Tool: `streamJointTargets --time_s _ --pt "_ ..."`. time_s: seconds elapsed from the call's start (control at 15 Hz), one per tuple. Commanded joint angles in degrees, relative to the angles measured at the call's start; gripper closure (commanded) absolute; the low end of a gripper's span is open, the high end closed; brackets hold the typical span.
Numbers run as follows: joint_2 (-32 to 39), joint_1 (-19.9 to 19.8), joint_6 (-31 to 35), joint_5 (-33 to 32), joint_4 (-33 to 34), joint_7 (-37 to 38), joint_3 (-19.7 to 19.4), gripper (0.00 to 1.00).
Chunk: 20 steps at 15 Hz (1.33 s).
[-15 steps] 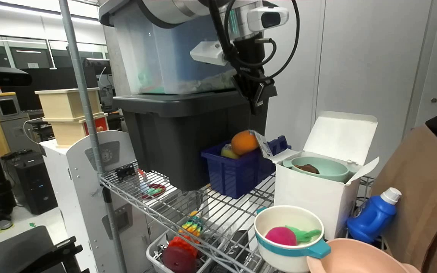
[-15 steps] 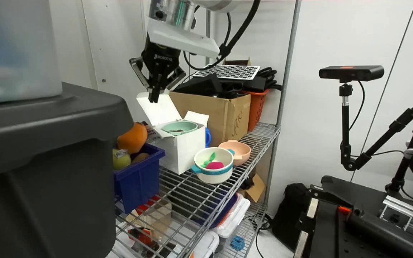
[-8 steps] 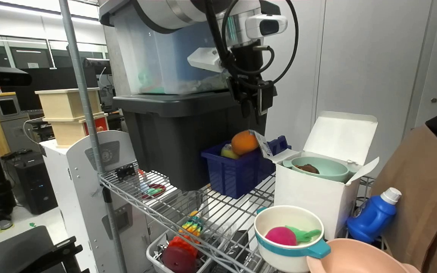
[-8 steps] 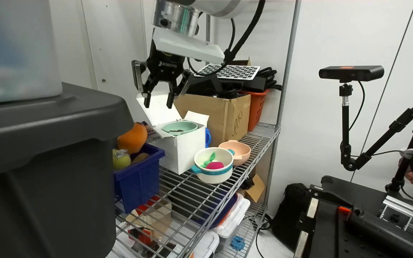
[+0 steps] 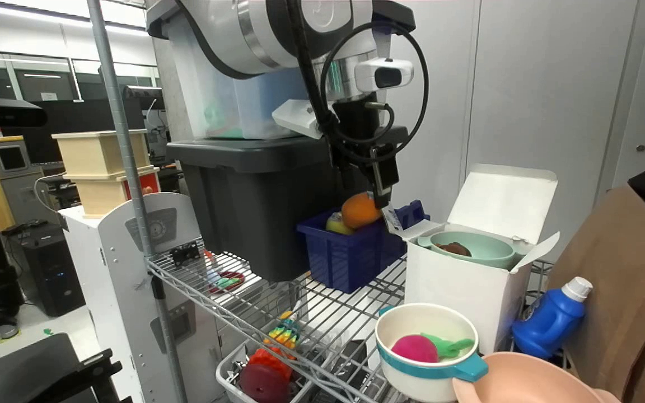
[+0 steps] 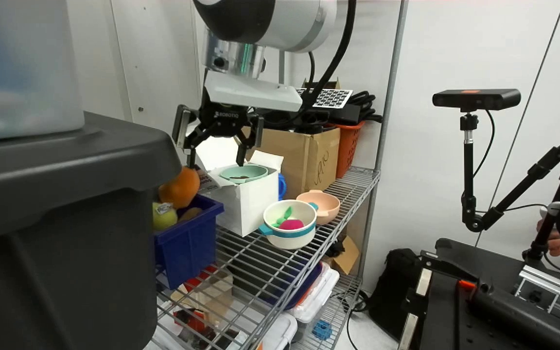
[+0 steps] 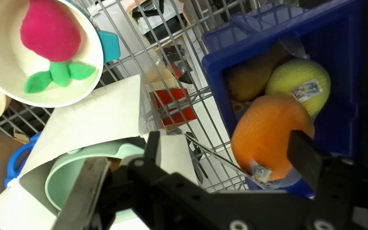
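Wire shelving (image 6: 358, 182) before pale panels (image 5: 552, 84) carries the group. Your nearest object, an orange fruit (image 7: 267, 137), rests high in the blue bin (image 5: 336, 260) at left, beside a yellow fruit (image 7: 294, 75); judge it light, firm and apt to roll, best taken across its middle. Your fingers (image 7: 152, 148) stand wide apart, holding nothing, one close over it, contact indiscernible. Right: white box (image 5: 451, 296) containing a green bowl (image 5: 490, 246); nearer, cream pot (image 5: 426, 386) with a pink-and-green toy (image 7: 51, 35).
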Motion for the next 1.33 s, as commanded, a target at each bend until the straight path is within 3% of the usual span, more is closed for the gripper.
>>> streamJointTargets --time_s 0.0,0.8,1.27 --pt "2.06 2.22 1.58 -2.45 1.11 3.28 -1.94 0.0" --pt "2.86 2.88 1.95 -1.87 2.39 3.43 -0.66 0.0" --pt "4.21 5.08 6.3 -2.03 3.32 7.49 -1.83 0.0"
